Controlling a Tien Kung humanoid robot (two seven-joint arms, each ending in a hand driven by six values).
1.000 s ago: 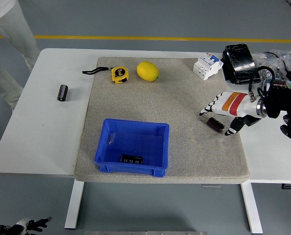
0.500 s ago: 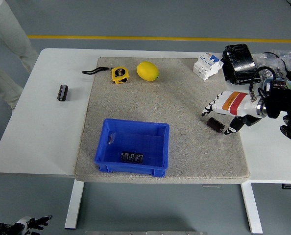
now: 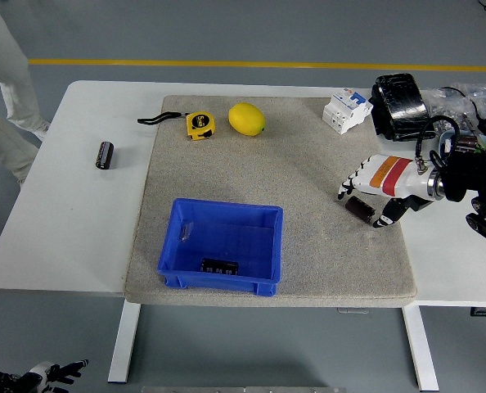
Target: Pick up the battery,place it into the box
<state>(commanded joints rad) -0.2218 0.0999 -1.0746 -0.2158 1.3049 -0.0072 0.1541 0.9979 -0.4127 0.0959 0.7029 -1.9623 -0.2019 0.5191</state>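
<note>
Battery (image 3: 359, 209): a dark cylinder lying on the grey mat (image 3: 308, 164) near its right edge, well right of the box.
Right hand (image 3: 372, 200): set over the battery, fingers (image 3: 348, 181) spread and curved down on its far side, thumb (image 3: 390, 214) on the near side; not closed on it, and whether it touches I cannot tell.
Box (image 3: 221, 246): blue, on the mat's near left part, a dark cell (image 3: 218, 266) already inside.
Second cell (image 3: 104, 155): on the bare white table (image 3: 63, 205), left of the mat.
Far edge of mat: yellow tape measure (image 3: 199, 124), lemon (image 3: 246, 119).
</note>
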